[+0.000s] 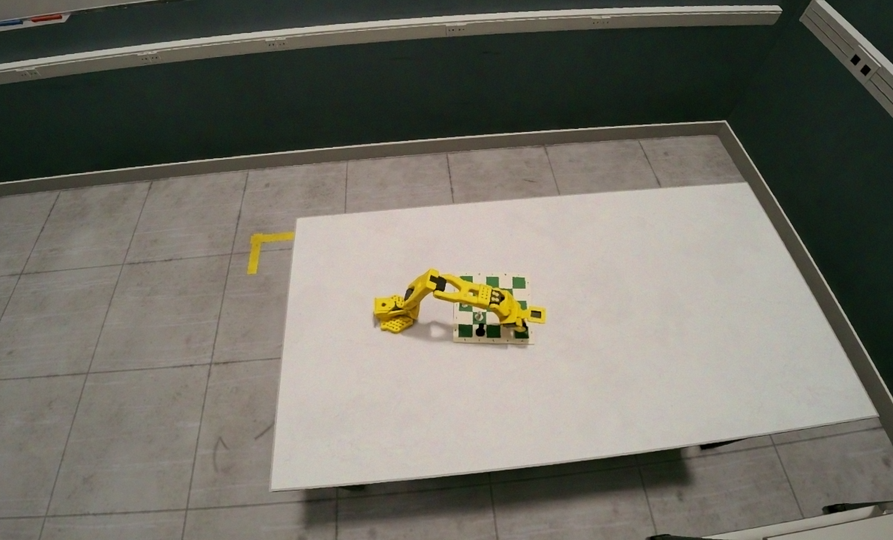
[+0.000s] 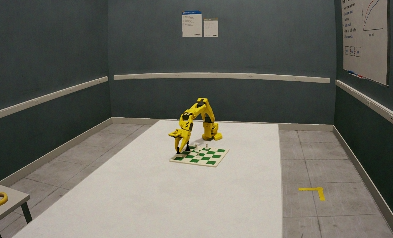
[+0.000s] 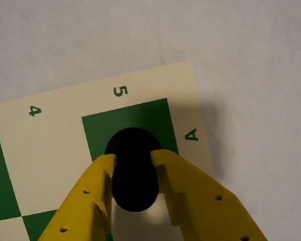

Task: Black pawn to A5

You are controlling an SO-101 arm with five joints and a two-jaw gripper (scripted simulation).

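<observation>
Gripper of mine is clamped on the black pawn, one yellow finger pressed to each side of it. I hold the pawn over the green corner square where the chessboard margin reads 5 and A; whether its base touches, I cannot tell. My arm arches over the board near the white table's middle. A black piece and white pieces stand nearby.

Black pawn upright, pinched in gripper, over green corner square A5.
</observation>
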